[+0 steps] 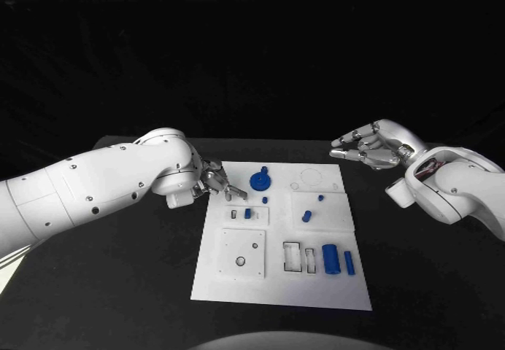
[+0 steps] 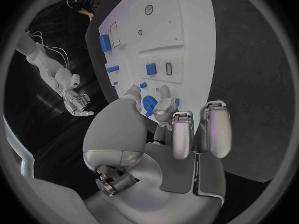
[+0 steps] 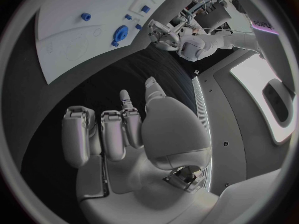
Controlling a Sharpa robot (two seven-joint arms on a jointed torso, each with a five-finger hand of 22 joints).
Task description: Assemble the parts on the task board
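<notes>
- The task board (image 1: 282,288), a white plate, lay in the centre of the head view, running from mid-frame toward the lower edge.
- The left hand (image 1: 216,182) hovered at the board's upper-left corner, fingers apart and holding nothing, their tips just beside the blue gear (image 1: 260,179).
- The right hand (image 1: 368,144) hung in the upper right of the frame, off the board, fingers loosely curled; I saw nothing in it, though whether it counted as closed I could not tell.
- Judged step: the left hand was reaching for the small blue block left of the gear, with no grasp made yet. The next move would call for closing the fingers round that block without nudging the small blue peg (image 1: 266,199) below the gear.
- Counted in the head view: one gear, one large blue cylinder (image 1: 331,259), one slim blue bar (image 1: 349,262), and four small blue pieces mid-board.
</notes>
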